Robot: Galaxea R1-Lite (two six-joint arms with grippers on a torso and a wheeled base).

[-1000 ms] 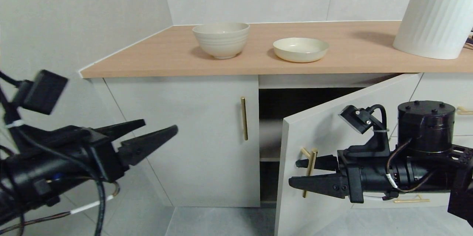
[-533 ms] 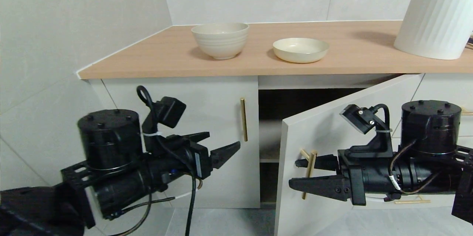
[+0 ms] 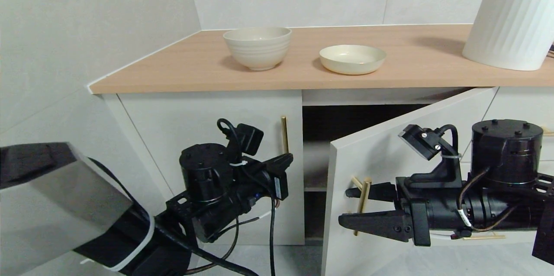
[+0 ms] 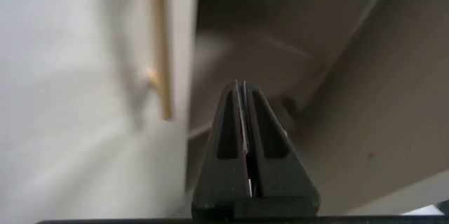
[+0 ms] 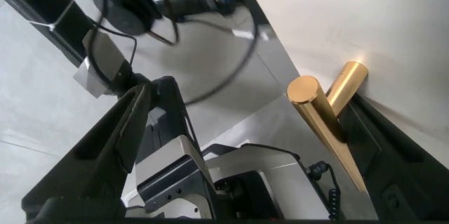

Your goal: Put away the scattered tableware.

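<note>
1. Left gripper (image 3: 285, 160): hangs at 7 o'clock in the head view, fingers pressed together on nothing, tips just beside the left handle (image 3: 284, 135) of the closed left door (image 3: 207, 146). Touches no tableware.
2. Bowl (image 3: 258, 46): stands upright at 11 o'clock on the countertop (image 3: 164, 75), untouched and not yet stored. Has bare wood all round, with the counter's front edge at its 6 o'clock.
3. Cabinet opening (image 3: 316, 155): lies close to centre, at about 6 o'clock, below and between the two dishes. Shows a shelf (image 3: 315, 183) inside, with the depth beyond its lip hidden in shadow. Probably serves as the storage place.
4. Shallow dish (image 3: 352, 58): sits at 1 o'clock, well apart from the bowl and nearer the front edge. Also untouched and left to store.
5. Right door (image 3: 389, 146): stands swung partway out, from 3 o'clock down to a free edge at 5 o'clock. Narrows the approach to the opening from the right, so probably needs swinging wider.
6. Right gripper (image 3: 344, 206): sits at 4 o'clock, jaws apart, one finger on either side of the right handle (image 3: 362, 204), not clamped. Suggests the door-opening stage, with storing itself not yet begun.
7. Ribbed vessel (image 3: 510, 16): stands at 2 o'clock, well apart from the dish. Bounds the free counter on the right.
</note>
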